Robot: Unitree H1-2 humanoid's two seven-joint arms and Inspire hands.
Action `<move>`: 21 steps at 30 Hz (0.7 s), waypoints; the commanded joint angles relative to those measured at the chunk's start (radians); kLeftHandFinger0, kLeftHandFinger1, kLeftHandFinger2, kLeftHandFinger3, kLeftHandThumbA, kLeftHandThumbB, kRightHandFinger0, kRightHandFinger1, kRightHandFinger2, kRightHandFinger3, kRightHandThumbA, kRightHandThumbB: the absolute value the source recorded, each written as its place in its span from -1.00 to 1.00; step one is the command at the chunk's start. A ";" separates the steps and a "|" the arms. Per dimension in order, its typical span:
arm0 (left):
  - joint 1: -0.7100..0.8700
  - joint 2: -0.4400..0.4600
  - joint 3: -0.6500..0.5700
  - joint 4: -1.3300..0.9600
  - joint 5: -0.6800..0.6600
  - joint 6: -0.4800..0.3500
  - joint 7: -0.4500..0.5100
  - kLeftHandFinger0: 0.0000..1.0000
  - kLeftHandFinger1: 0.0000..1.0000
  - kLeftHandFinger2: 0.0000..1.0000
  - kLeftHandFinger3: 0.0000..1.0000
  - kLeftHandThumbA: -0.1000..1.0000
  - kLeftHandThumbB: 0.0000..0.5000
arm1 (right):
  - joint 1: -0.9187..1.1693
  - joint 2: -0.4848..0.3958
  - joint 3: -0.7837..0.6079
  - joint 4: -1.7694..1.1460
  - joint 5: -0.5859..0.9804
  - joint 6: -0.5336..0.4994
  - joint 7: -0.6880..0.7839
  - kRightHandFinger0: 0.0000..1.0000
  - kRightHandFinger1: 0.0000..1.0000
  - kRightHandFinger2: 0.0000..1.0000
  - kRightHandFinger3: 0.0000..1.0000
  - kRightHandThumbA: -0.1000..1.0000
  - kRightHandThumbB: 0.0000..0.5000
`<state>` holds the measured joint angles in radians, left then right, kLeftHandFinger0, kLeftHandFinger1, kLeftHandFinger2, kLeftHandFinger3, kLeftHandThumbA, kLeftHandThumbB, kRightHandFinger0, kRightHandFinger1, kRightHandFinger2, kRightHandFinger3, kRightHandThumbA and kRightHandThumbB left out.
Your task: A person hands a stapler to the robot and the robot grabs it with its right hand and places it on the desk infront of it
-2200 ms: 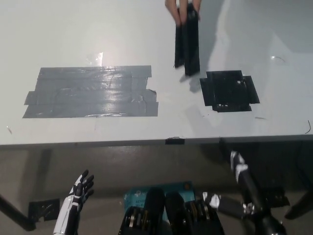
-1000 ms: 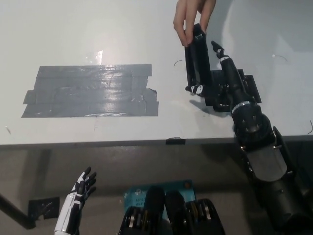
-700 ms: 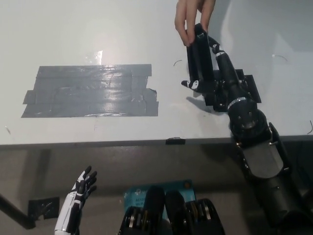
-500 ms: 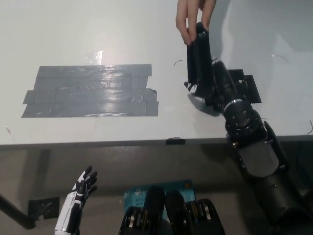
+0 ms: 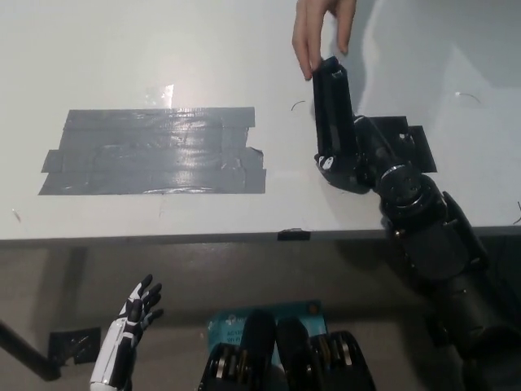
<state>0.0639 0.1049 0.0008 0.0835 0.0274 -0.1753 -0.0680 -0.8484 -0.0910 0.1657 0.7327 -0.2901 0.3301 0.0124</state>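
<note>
Above the desk [image 5: 163,49], black right robot hand [image 5: 352,159] wrapped around the stapler [image 5: 334,110], white left robot hand [image 5: 134,314] spread open below.

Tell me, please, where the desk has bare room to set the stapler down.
Bare desk lies beyond the grey tape patch, and between that patch and the stapler. It is crowded at the right: the right robot hand grips the stapler over the black tape patch, with a person's hand touching its top.
</note>
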 commanded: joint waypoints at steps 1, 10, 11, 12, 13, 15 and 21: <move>-0.004 0.011 -0.001 -0.025 -0.015 -0.006 -0.013 0.88 1.00 0.96 1.00 1.00 0.31 | 0.009 -0.042 -0.007 -0.119 -0.003 0.038 0.016 -0.81 0.18 0.78 0.68 -1.00 -0.26; -0.011 0.016 -0.004 -0.021 -0.002 -0.021 -0.012 0.85 1.00 0.96 1.00 1.00 0.31 | 0.014 -0.104 0.064 -0.379 -0.027 0.137 0.146 -0.74 0.20 0.78 0.80 -1.00 -0.41; -0.011 0.014 -0.002 -0.022 -0.007 -0.016 -0.012 0.84 1.00 0.93 1.00 1.00 0.35 | 0.014 -0.107 0.071 -0.389 -0.032 0.139 0.157 -0.76 0.15 0.75 0.79 -1.00 -0.39; -0.012 0.012 0.000 -0.023 -0.010 -0.009 -0.010 0.84 1.00 0.93 1.00 1.00 0.37 | 0.013 -0.113 0.084 -0.402 -0.041 0.140 0.176 -0.74 0.12 0.73 0.76 -1.00 -0.40; -0.013 0.012 -0.001 -0.025 -0.008 -0.003 -0.011 0.85 1.00 0.93 1.00 1.00 0.37 | 0.011 -0.120 0.100 -0.408 -0.054 0.140 0.198 -0.29 0.55 0.76 0.74 -1.00 -0.37; -0.014 0.014 -0.003 -0.027 -0.010 -0.003 -0.015 0.85 1.00 0.93 1.00 1.00 0.34 | 0.008 -0.136 0.133 -0.404 -0.073 0.140 0.221 0.27 0.70 0.54 0.72 -1.00 -0.35; -0.029 0.018 -0.004 -0.033 -0.007 0.005 -0.018 0.79 0.95 0.87 1.00 1.00 0.39 | -0.016 -0.187 0.213 -0.354 -0.096 0.122 0.266 -0.87 0.05 0.83 0.68 -0.99 -0.30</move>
<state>0.0495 0.1071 0.0004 0.0816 0.0269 -0.1730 -0.0711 -0.7877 -0.2317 0.3309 0.3757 -0.3411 0.4504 0.1954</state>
